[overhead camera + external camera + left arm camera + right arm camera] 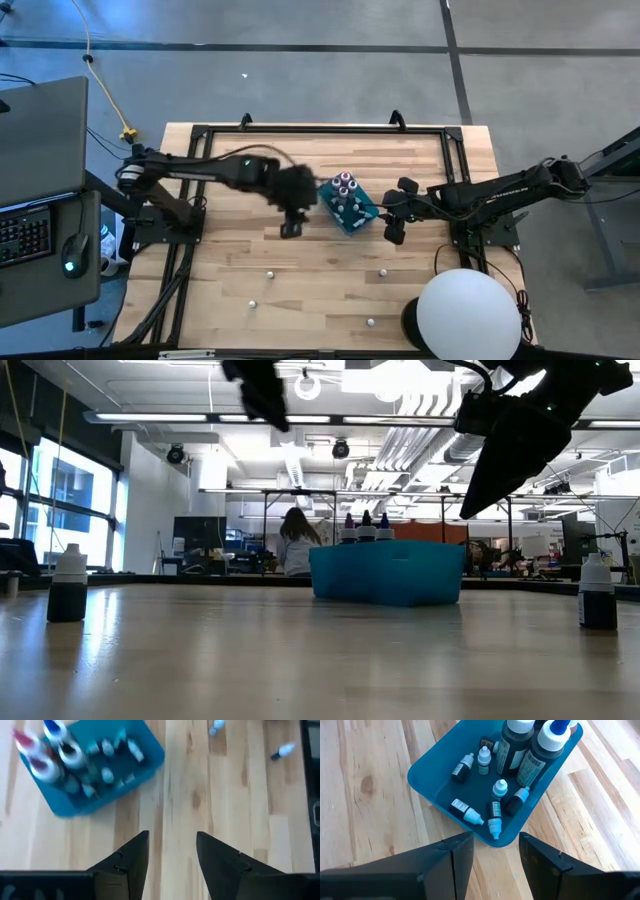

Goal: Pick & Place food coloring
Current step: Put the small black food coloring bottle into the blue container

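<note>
Two grippers: left gripper point(291, 231) and right gripper point(394, 237), both with fingers spread and empty, above the table point(220, 160) on either side of the teal box point(352, 218).
Food coloring: most bottles point(492, 800) in the box; strays point(381, 271) standing well apart on the table.
Risk: a slightly off pinch could topple a tiny stray and send it rolling.
Labels: white bottle labels, unreadable.
</note>
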Motion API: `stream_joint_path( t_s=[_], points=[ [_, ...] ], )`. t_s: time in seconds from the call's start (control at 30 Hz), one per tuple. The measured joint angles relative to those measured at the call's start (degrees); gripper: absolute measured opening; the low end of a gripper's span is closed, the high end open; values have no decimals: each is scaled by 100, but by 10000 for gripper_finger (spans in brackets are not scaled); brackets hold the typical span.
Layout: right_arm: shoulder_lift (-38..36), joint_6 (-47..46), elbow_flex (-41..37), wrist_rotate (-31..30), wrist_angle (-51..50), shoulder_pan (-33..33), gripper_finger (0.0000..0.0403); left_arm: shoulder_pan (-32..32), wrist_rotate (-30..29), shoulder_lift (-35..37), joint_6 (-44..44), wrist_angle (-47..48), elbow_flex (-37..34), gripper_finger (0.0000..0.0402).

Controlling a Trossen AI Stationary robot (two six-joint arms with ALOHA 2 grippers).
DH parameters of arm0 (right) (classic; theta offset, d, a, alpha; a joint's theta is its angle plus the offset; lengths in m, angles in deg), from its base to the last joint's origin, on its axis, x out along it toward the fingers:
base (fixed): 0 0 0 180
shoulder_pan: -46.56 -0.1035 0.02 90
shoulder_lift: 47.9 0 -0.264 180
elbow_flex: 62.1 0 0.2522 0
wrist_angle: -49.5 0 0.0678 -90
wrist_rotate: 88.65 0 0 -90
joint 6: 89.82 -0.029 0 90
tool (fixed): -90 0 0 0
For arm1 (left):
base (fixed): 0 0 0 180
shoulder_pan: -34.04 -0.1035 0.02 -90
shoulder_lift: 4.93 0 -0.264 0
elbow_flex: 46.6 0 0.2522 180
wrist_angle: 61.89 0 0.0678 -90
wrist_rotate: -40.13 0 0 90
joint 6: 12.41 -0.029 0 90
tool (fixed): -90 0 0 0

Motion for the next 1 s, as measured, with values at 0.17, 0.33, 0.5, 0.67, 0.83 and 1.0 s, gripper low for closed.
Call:
stream_joint_path(
  t_s=[0.17,0.33,0.5,0.67,0.83,1.0],
  points=[
    [0,-167,0,0,-6,0,149,858,-745,627,762,-21,-948,161],
    [0,-273,0,-11,-8,0,149,1927,-1501,1216,1720,-737,-2243,161],
    [2,-314,0,-18,69,0,149,2660,-1880,1476,2303,-1687,-3292,161],
    [2,-220,0,-19,232,0,149,3105,-2134,1462,2679,-2942,-4084,161],
    [2,32,0,-19,272,-1,149,3363,-2219,1430,2841,-4162,-4826,161],
    [2,46,0,-20,274,-2,149,3435,-2248,1432,2967,-4948,-5266,161]
  ],
)
